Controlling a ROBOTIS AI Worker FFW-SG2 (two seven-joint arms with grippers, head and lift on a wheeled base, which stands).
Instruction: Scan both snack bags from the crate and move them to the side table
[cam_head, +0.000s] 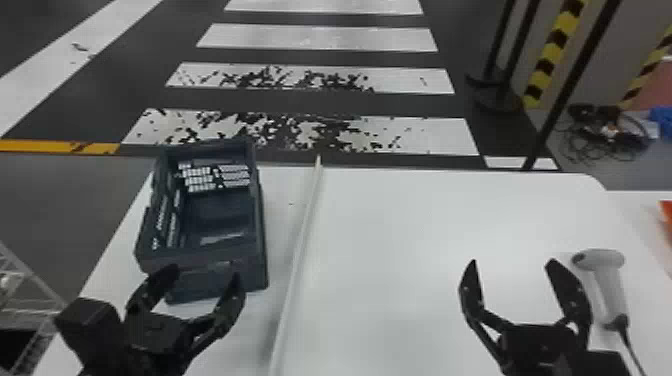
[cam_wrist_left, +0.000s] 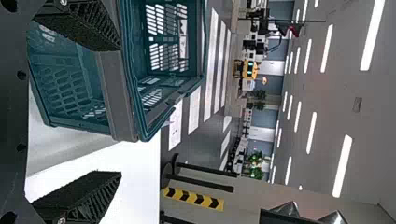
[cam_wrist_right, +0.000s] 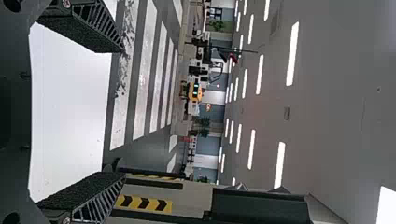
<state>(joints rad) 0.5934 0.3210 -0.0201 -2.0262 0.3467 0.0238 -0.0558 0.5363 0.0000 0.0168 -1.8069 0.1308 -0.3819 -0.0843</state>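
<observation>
My left gripper (cam_head: 204, 274) stands open at the near end of the dark crate (cam_head: 215, 257), with nothing between its fingers. In the left wrist view, the left gripper (cam_wrist_left: 119, 111) has its fingers apart beside the crate (cam_wrist_left: 119, 98). The crate's bare floor shows in the head view. My right gripper (cam_head: 512, 262) is open over the white table (cam_head: 390, 240), just left of the grey scanner (cam_head: 607, 285), which lies there with its cable. The right gripper (cam_wrist_right: 123, 113) holds nothing in its wrist view. At the far right edge is part of an orange item (cam_head: 667, 215).
A long white strip (cam_head: 300, 245) runs along the table between the crate and the right-hand area. Another white surface (cam_head: 632, 205) adjoins at the right. Beyond the table stand black poles and a yellow-black striped post (cam_head: 555, 45). A wire rack (cam_head: 25, 295) is at the lower left.
</observation>
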